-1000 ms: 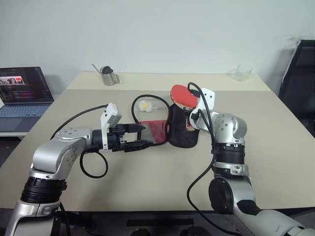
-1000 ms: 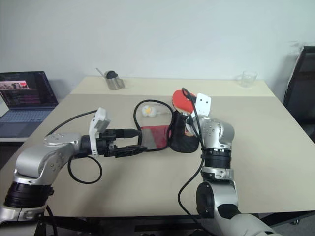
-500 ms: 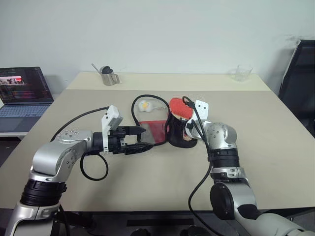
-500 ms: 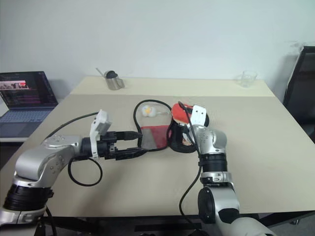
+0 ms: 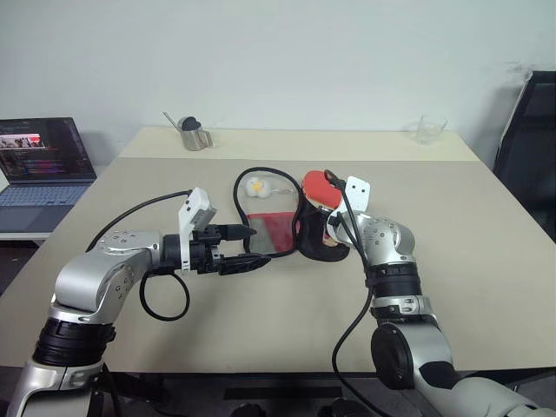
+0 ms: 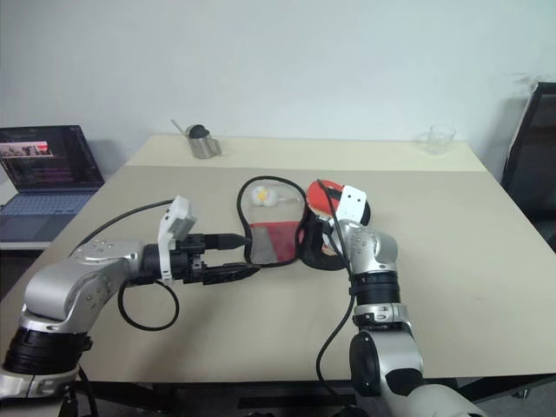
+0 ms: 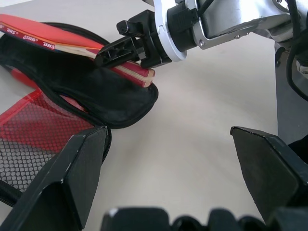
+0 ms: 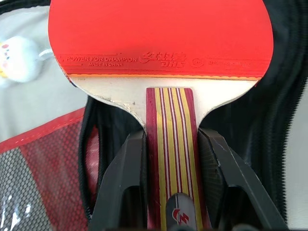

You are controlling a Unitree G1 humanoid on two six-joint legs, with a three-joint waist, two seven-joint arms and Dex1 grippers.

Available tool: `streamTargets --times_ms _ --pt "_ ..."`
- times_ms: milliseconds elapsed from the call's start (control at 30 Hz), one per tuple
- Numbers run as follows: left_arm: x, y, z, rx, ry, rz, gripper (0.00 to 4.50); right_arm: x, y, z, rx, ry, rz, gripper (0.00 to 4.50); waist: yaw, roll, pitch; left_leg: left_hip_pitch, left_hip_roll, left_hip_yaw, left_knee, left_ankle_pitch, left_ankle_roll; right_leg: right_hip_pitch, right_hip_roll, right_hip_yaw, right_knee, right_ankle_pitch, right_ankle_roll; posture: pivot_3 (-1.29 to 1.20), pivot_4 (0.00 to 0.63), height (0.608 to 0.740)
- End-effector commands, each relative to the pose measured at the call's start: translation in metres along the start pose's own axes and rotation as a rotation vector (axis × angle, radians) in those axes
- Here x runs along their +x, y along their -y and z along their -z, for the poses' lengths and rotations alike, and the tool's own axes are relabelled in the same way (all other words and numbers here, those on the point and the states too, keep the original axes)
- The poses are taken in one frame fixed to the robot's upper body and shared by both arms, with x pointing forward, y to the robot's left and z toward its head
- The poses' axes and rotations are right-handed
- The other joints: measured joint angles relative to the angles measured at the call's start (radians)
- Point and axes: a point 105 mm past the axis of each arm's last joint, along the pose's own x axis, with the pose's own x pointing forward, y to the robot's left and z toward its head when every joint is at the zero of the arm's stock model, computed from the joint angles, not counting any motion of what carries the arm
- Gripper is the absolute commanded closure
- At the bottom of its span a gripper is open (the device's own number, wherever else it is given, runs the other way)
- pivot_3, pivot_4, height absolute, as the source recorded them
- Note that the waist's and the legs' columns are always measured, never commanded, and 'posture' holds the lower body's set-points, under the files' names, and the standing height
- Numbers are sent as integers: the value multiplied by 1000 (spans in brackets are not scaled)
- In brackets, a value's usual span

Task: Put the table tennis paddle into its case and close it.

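The case lies open on the table, its red mesh flap spread flat and its black half raised beside it. The table tennis paddle has a red face and a striped wooden handle. My right gripper is shut on that handle and holds the blade tilted over and partly inside the black half. My left gripper stands open just off the near edge of the red flap, with bare table between its fingers.
A white toy lies on the open flap of the case. At the table's far edge stand a metal jug and a glass. A laptop sits off to the left, a black chair to the right.
My right gripper has come down with the paddle, lowering the blade toward the black half of the case. The left gripper has kept its place.
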Motion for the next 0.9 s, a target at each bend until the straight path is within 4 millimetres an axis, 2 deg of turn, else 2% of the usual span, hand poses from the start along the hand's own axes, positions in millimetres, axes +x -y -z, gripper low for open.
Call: streamTargets --times_ms 33,900 --pt "-4 3 -13 53 25 -2 0 -3 -36 42 71 -84 -96 3397 0 0 0 0 0 0 0 0 0 0 0 0 0 0 0 0 150 740" --pt "-1 3 -13 65 12 -1 0 3 -25 48 49 -85 -33 3397 0 0 0 0 0 0 0 0 0 0 0 0 0 0 0 0 150 740"
